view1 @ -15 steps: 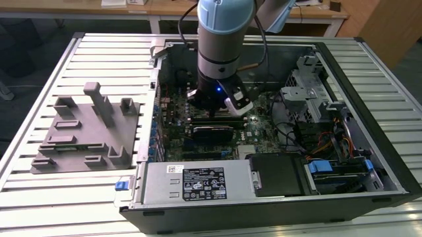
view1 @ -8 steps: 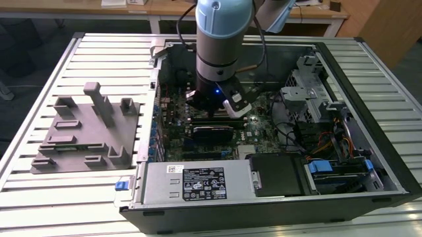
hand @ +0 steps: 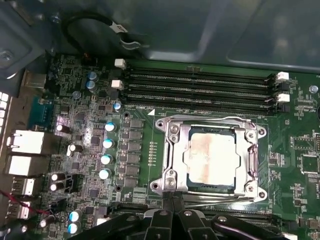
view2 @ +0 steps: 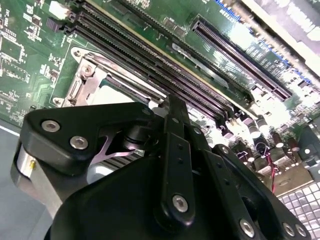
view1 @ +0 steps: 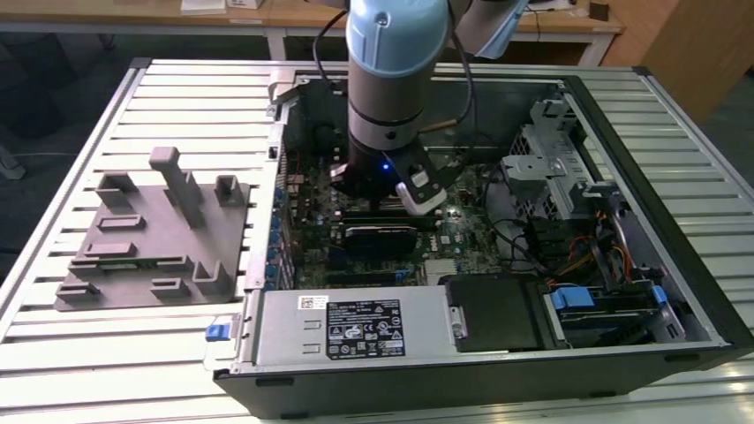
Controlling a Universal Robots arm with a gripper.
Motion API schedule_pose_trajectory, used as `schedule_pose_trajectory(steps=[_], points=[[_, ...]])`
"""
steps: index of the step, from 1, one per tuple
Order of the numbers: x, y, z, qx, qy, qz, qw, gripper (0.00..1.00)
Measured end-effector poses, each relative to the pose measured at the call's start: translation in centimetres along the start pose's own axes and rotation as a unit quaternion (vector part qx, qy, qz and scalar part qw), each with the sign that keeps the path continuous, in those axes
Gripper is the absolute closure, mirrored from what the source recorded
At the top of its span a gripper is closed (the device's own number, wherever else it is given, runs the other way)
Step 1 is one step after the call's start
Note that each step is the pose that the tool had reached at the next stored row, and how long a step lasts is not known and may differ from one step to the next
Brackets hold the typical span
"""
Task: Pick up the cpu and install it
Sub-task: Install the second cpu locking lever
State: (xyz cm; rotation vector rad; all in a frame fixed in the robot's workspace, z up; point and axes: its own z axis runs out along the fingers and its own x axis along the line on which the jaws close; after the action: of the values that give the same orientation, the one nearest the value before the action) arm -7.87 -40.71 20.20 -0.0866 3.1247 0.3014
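Gripper [view1: 374, 187] was down inside the open computer case [view1: 659, 221], just above the motherboard [hand: 90, 125]. The cpu [hand: 211, 156] sat in the metal-framed socket [hand: 172, 150] beside the memory slots [hand: 200, 87], silvery top smudged brownish. In the first wrist view the black fingertips [hand: 172, 207] were pressed together at the socket frame's edge, holding nothing, not touching the cpu. A grey fixture block [view1: 154, 234] lay on the slatted table [view1: 71, 336].

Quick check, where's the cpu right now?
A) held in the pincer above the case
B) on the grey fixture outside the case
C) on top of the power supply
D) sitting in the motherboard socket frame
D: in the first wrist view the cpu lies flat inside the metal socket frame on the motherboard, beside the memory slots.
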Motion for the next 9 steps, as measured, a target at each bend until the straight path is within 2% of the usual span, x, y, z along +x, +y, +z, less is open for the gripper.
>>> schedule_pose_trajectory(steps=[9], points=[[0.23,-0.41,0.14,-0.002,0.0001,-0.001,1.0,0.89]])
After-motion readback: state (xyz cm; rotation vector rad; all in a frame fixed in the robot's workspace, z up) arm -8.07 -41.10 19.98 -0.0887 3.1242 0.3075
